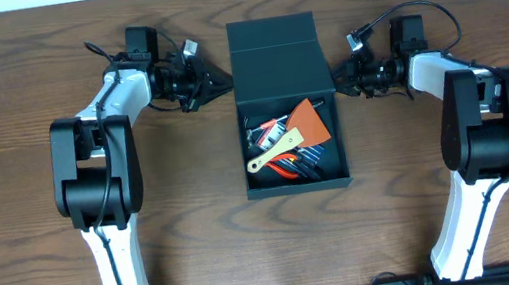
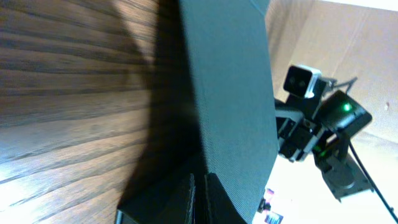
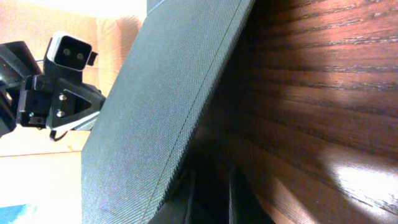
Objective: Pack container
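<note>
the dark teal-grey rigid container (image 3: 168,106) has a matt, finely woven cloth-like skin; the brown worktop (image 1: 11,68) shows streaked wood grain with soft sheen.

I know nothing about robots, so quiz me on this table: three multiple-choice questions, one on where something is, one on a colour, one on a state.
1. Where does the orange scraper lie?
A) inside the container
B) on the bare wood to the left of it
C) clamped in a robot's fingers

2. What colour is the container?
A) white
B) dark teal-grey
C) red

3. How is the container's lid?
A) shut flat
B) taken off and set aside
C) open

Answers:
1 A, the scraper sits within the container's walls.
2 B, the walls and the lid both show that shade from overhead.
3 C, the lid is folded back and the contents show from above.
</note>
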`<state>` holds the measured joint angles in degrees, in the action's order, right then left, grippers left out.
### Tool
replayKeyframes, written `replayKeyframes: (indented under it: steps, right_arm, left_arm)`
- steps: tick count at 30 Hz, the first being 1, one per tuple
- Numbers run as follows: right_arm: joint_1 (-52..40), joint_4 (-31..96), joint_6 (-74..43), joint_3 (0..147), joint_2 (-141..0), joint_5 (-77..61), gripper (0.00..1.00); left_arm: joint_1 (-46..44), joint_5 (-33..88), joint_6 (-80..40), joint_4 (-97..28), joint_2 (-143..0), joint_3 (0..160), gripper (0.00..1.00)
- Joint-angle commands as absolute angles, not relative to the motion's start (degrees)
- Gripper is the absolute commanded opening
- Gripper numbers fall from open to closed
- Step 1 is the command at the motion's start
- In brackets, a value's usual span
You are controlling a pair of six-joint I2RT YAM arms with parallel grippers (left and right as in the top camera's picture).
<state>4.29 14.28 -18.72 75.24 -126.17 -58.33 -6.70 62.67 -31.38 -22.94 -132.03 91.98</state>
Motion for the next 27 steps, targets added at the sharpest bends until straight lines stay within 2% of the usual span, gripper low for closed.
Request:
replayKeyframes:
  steps: [1,17,27]
  right_arm:
    - [4.16,14.09,-18.85,75.79,-126.65,-60.88,0.06]
    - [4.16,14.06,-18.83,75.79,-126.65,-60.86,0.05]
    - [4.14,14.11,-16.19,75.79,-126.65,-62.89,0.04]
  left_arm:
    - [-6.59,60.58,-33.56,-23.35,-132.77,91.94,0.06]
    - [-8.23,63.64,-37.15,-22.33,-137.93,91.88,0.06]
    - [-10.37,74.89,-36.97,-8.56,-137.91,92.51,0.06]
